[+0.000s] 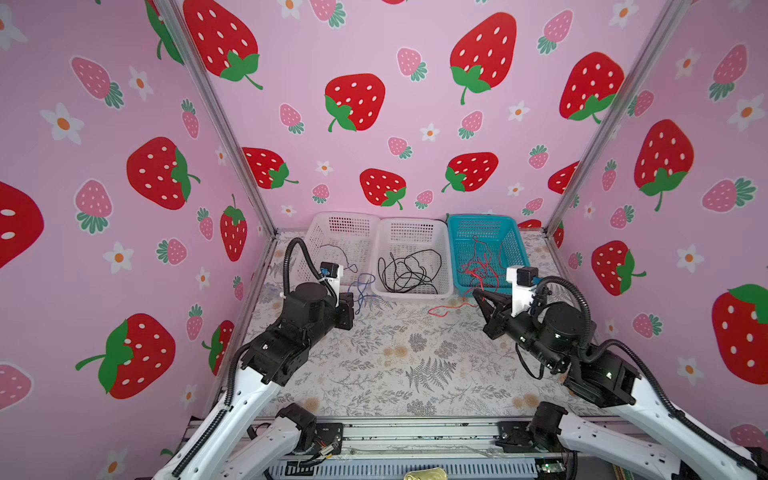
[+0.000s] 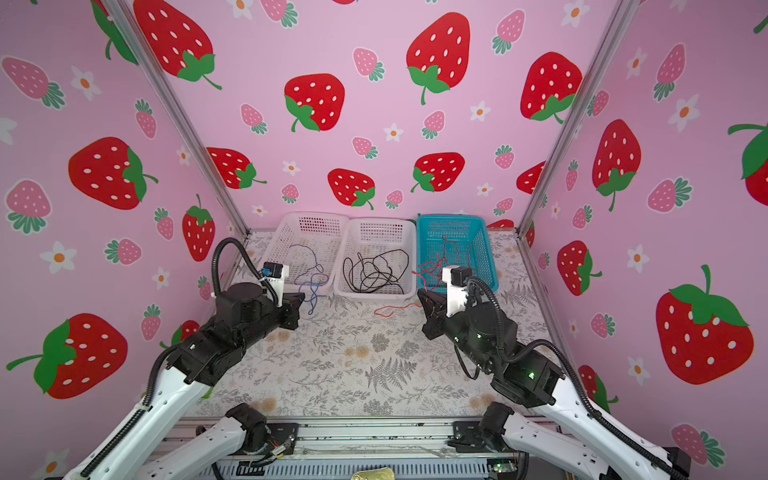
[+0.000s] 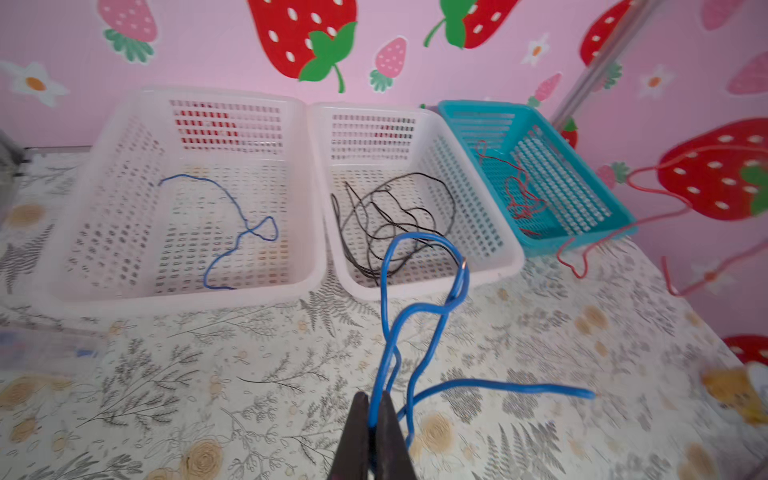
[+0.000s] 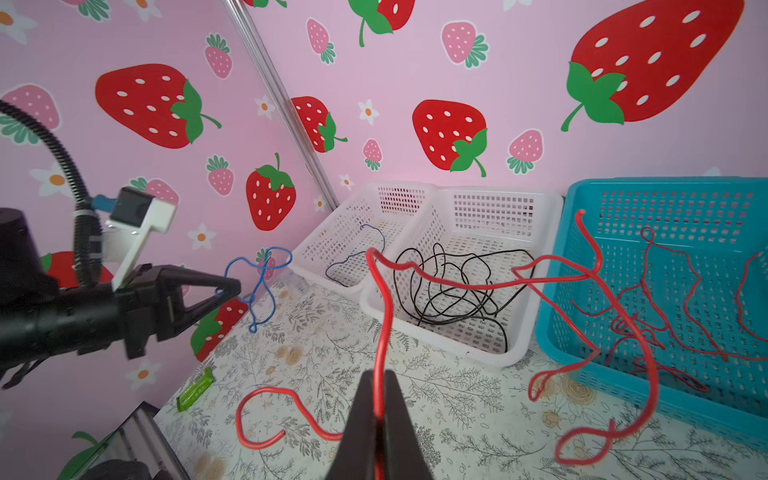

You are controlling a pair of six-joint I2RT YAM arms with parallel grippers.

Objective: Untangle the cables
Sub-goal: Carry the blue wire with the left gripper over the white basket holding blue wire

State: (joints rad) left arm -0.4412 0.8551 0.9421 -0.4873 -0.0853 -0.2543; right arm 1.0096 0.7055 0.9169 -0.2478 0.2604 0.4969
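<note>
Bright, even, soft light; wide-angle edge distortion, slight blur.

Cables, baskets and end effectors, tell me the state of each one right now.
Left end effector: shut on dangling blue cable.
Right end effector: shut on long red cable.
Left white basket: upright, holds single blue cable.
Middle white basket: upright, holds loose black cables.
Blue basket: upright, holds tangled red cables.
</note>
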